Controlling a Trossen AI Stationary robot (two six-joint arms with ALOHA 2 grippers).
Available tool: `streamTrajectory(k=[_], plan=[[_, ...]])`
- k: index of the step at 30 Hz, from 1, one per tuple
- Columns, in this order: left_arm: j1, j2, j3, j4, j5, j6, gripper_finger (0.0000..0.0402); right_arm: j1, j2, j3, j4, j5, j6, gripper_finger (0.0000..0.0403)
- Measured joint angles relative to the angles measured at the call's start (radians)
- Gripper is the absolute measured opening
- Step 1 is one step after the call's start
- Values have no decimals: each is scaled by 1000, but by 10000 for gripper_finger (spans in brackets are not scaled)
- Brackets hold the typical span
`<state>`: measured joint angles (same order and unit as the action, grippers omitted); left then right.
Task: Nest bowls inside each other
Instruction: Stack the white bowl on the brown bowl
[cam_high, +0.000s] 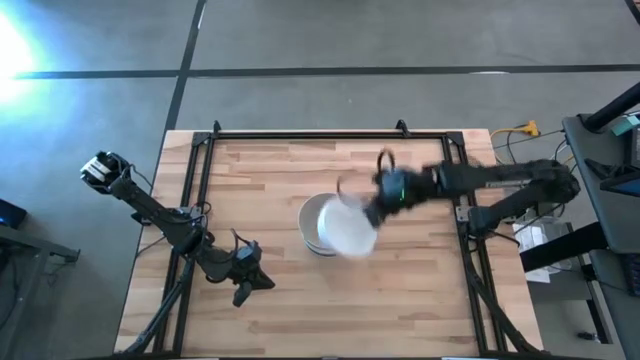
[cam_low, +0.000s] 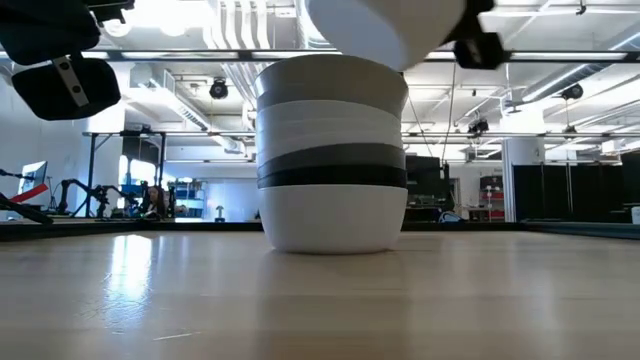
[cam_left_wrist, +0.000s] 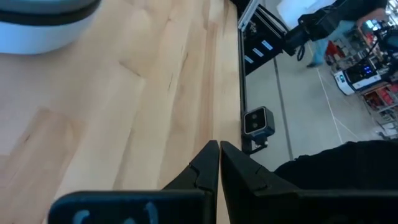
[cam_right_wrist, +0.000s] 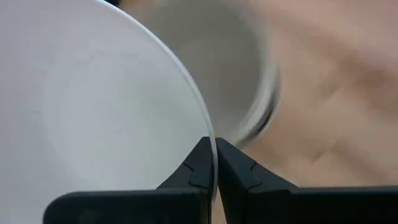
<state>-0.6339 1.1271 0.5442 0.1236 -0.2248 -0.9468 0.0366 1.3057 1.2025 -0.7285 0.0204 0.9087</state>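
In the lower left of the high view, the left gripper (cam_high: 246, 283) waits over bare wood, well apart from the work; its own wrist view shows the two fingertips pressed together with nothing between them.

At the centre of the table (cam_high: 270, 190) stands the stack of nested bowls (cam_low: 332, 160). In the low view it reads from the base up as a white bowl, a thin black rim, a dark grey band, several white rims and a pale grey-green bowl on top. I cannot count every rim with certainty.

Just right of centre, the right gripper (cam_high: 372, 212) holds a white bowl (cam_high: 349, 228) by its rim, the fingers pinched on the thin edge as its wrist view shows. The bowl hangs above the stack, offset toward the right of the frame and apparently tilted, overlapping the stack's mouth only in part.

The risks, as I judge them:
- Released while off-centre, the bowl could catch the top rim, sit crooked or slide off onto the table.
- A thin-edge pinch on a smooth bowl may let it swing or slip.
- Pushing down at an angle could shove the tall stack sideways or tip it.
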Motion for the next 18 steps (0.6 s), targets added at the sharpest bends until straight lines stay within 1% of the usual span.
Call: streamTrajectory(k=[2, 4, 7, 10, 14, 18], plan=[[4, 0, -1, 0, -9, 9, 0, -94, 14, 73, -47, -9, -77, 9], [6, 0, -1, 0, -13, 11, 0, -180, 47, 143, -74, -50, -151, 9], [8, 0, -1, 0, -17, 11, 0, -263, 121, 247, -126, -118, -236, 9], [12, 0, -2, 1, -20, 11, 0, -282, 218, 359, -219, -144, -319, 9], [15, -2, -2, 1, -28, 9, 0, -271, 367, 496, -378, -158, -407, 9], [20, -9, -2, 0, -39, 10, 0, -247, 484, 598, -444, -159, -474, 9]])
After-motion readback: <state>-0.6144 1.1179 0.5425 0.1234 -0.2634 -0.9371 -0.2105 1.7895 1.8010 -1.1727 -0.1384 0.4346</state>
